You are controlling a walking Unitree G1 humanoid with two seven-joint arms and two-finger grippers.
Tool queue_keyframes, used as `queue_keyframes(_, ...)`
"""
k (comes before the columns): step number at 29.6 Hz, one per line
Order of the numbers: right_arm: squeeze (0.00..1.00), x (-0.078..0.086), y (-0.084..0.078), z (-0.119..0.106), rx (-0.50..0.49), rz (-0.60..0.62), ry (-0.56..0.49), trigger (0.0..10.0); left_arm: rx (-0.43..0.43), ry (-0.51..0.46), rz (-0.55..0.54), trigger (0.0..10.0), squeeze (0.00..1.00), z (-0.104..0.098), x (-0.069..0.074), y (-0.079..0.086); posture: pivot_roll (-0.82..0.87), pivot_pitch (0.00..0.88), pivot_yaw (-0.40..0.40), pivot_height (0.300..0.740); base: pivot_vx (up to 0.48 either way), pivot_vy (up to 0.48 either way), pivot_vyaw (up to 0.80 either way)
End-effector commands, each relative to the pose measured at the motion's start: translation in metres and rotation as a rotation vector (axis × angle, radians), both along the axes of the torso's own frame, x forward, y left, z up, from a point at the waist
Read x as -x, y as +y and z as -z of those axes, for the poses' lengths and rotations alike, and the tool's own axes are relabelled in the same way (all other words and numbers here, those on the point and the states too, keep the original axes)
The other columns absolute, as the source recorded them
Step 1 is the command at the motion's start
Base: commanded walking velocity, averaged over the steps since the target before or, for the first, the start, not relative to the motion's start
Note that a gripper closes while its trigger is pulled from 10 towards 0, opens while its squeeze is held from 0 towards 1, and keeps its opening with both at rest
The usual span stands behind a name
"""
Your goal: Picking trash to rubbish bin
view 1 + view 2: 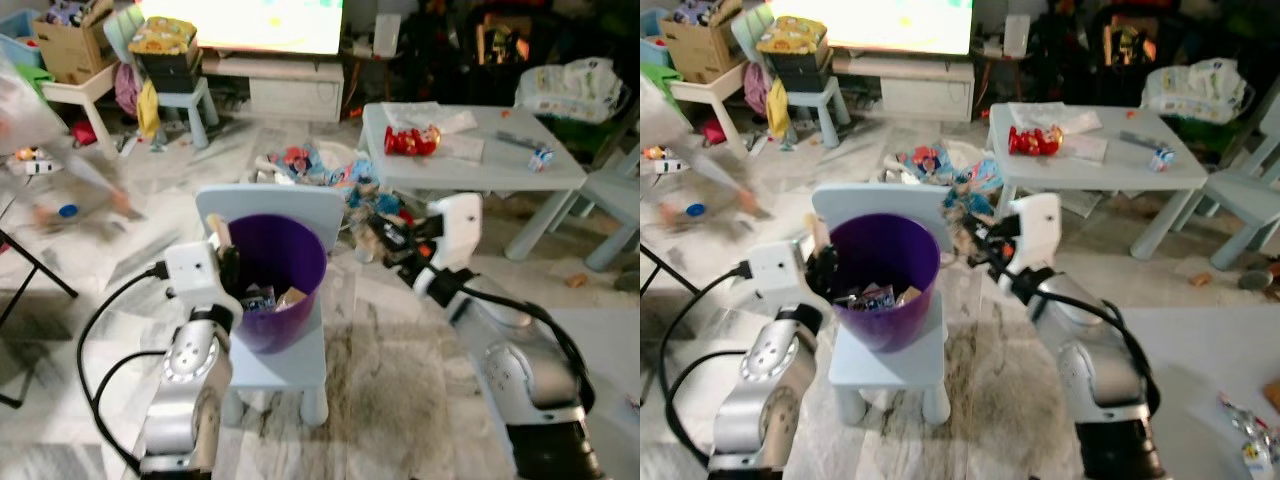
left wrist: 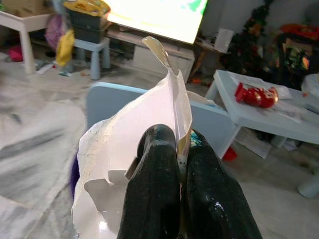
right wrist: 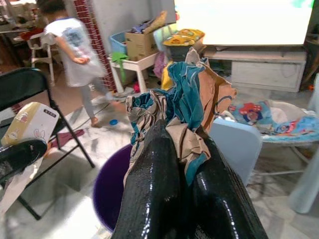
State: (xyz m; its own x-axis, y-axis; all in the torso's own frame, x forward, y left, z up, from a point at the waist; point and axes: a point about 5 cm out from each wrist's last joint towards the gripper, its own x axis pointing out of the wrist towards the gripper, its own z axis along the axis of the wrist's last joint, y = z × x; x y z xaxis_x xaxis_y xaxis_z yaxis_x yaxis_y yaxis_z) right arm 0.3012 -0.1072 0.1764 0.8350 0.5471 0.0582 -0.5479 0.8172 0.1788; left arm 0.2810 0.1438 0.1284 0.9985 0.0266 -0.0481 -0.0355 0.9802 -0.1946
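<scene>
A purple bin (image 1: 275, 280) stands on a small light-blue chair (image 1: 270, 200) right in front of me, with some wrappers (image 1: 276, 297) lying inside. My left gripper (image 1: 222, 250) sits at the bin's left rim. It is shut on a torn piece of white paper (image 2: 129, 134), which sticks up between its fingers (image 2: 154, 164). My right gripper (image 1: 385, 235) hovers just right of the bin, level with its rim. It is shut on a crumpled blue and tan wrapper (image 3: 184, 94).
A light-blue table (image 1: 470, 165) with a red package (image 1: 412, 140) stands to the right rear. A patterned cloth seat on a metal frame stands behind the chair. A blurred person (image 3: 75, 50) is moving at the left, near a black folding chair (image 3: 30, 89).
</scene>
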Motion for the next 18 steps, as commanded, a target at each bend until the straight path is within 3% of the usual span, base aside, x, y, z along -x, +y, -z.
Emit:
queue_keyframes(1,0.00,-0.0009,-0.0092,-0.0025,0.012,0.025,-0.010,0.0,0.014,-0.006,0.023,0.0,0.00,-0.0026,-0.0006,-0.0080,0.00,0.085,-0.074,0.740,0.262,0.000,0.00)
queue_keyframes(8,0.00,-0.0004,-0.0087,-0.0018,0.012,0.022,-0.009,0.0,0.013,-0.002,0.020,0.0,0.00,-0.0016,-0.0002,-0.0073,0.00,0.085,-0.075,0.740,0.258,0.000,0.38)
queue_keyframes(18,0.00,-0.0005,-0.0087,-0.0010,0.012,0.023,-0.007,0.0,0.010,0.002,0.018,0.0,0.00,-0.0006,-0.0006,-0.0066,0.00,0.086,-0.075,0.740,0.222,0.000,0.65)
